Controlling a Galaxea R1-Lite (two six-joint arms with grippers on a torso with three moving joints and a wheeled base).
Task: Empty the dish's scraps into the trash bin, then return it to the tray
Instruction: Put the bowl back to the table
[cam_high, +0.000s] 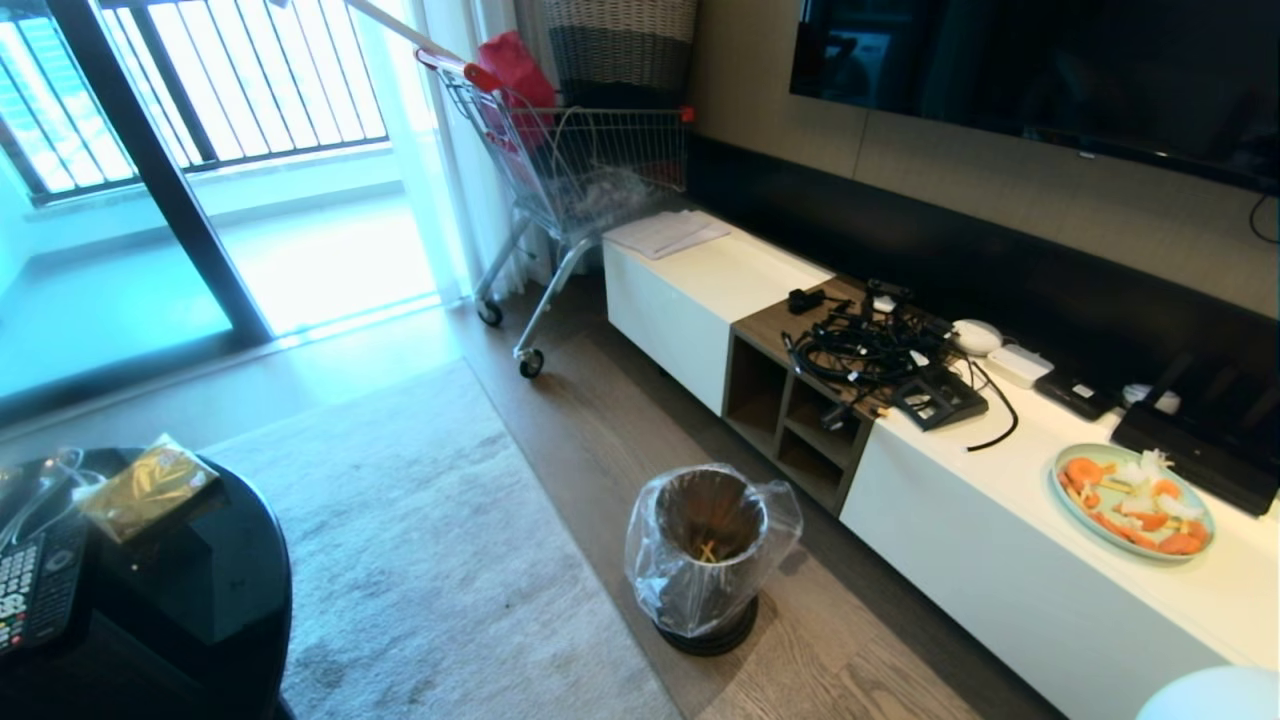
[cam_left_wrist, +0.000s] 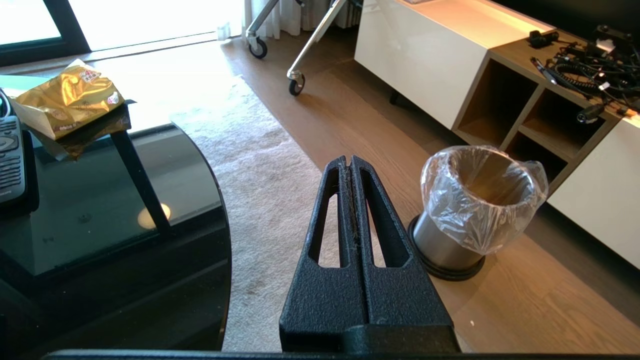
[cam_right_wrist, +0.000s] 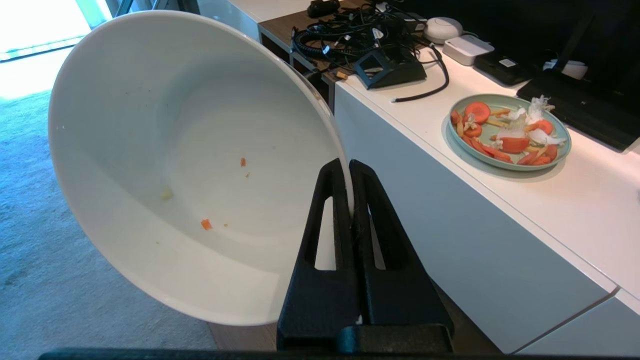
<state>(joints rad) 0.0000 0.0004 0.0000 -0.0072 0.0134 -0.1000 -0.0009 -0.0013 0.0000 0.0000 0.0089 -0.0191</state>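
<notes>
The head view looks down from high across the floor at the trash bin (cam_high: 712, 560) and white cabinet (cam_high: 1000, 560); the left wrist view sits lower, nearer the same bin (cam_left_wrist: 480, 210); the right wrist view, filled by the dish (cam_right_wrist: 190, 165), shares the pale-green plate (cam_right_wrist: 509, 132) (cam_high: 1133, 500).
</notes>
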